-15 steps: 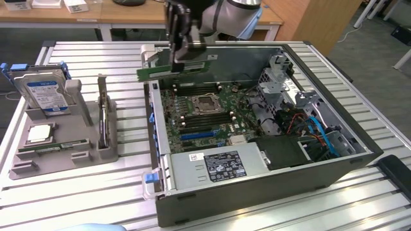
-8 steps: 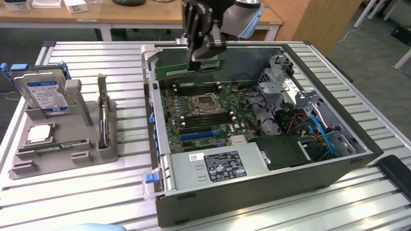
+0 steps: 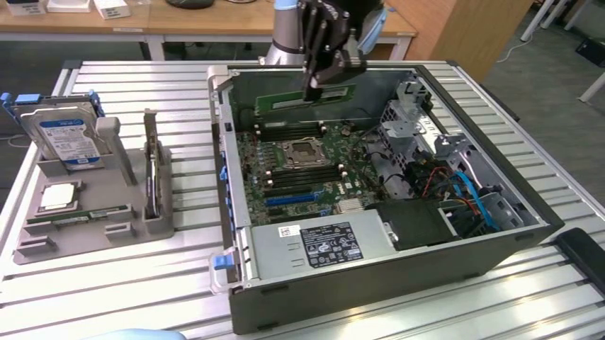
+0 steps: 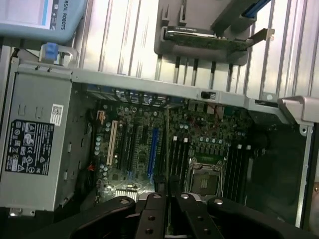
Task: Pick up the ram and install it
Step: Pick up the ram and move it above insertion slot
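Black jointed gripper nearly closed, pinching the ram: thin, flat green stick, held level over the open metal case, at 12 o'clock of the motherboard in the exterior view. Ram's middle hidden behind the fingers; chips hard to make out. Matte grey tray at 9 o'clock, with upright silver drive, blue-white label unreadable. Pale blue housing in the wrist view, lettered "ROBOTS", first word cut off.
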Available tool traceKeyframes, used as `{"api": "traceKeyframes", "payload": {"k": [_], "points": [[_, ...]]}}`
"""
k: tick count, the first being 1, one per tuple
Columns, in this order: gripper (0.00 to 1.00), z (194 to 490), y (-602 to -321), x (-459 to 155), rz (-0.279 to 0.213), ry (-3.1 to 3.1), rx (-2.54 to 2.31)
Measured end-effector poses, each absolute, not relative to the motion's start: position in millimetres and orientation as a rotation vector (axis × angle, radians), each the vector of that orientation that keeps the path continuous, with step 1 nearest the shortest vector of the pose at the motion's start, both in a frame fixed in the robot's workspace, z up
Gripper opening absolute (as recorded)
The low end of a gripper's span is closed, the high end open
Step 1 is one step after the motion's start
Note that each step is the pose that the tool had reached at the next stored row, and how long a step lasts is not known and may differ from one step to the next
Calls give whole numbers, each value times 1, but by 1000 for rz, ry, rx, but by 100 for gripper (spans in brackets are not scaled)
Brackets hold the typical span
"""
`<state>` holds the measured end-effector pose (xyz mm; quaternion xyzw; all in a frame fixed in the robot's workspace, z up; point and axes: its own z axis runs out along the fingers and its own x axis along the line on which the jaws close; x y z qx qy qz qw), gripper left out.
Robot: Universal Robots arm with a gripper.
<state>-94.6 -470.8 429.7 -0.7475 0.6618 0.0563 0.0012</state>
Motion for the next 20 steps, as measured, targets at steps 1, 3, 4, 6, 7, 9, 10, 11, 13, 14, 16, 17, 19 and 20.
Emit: {"api": "traceKeyframes", "payload": {"k": [1, 3, 4, 6, 7, 9, 10, 11, 13, 14, 16, 17, 19, 20], "points": [[13, 430, -471, -91, 177, 2077, -2346], [13, 430, -471, -84, 179, 2077, -2345], [13, 430, -471, -81, 180, 2076, -2345], [13, 430, -471, -75, 181, 2075, -2345], [13, 430, -471, -72, 181, 2075, -2344], [13, 430, -471, -67, 182, 2075, -2344], [13, 430, -471, -67, 182, 2075, -2344], [13, 430, -471, -67, 182, 2075, -2344], [13, 430, -471, -67, 182, 2075, -2344], [13, 430, -470, -67, 182, 2075, -2344], [13, 430, -468, -66, 182, 2075, -2344], [13, 430, -467, -65, 182, 2074, -2344], [13, 430, -464, -61, 181, 2074, -2344], [13, 430, -462, -59, 181, 2074, -2344]]}}
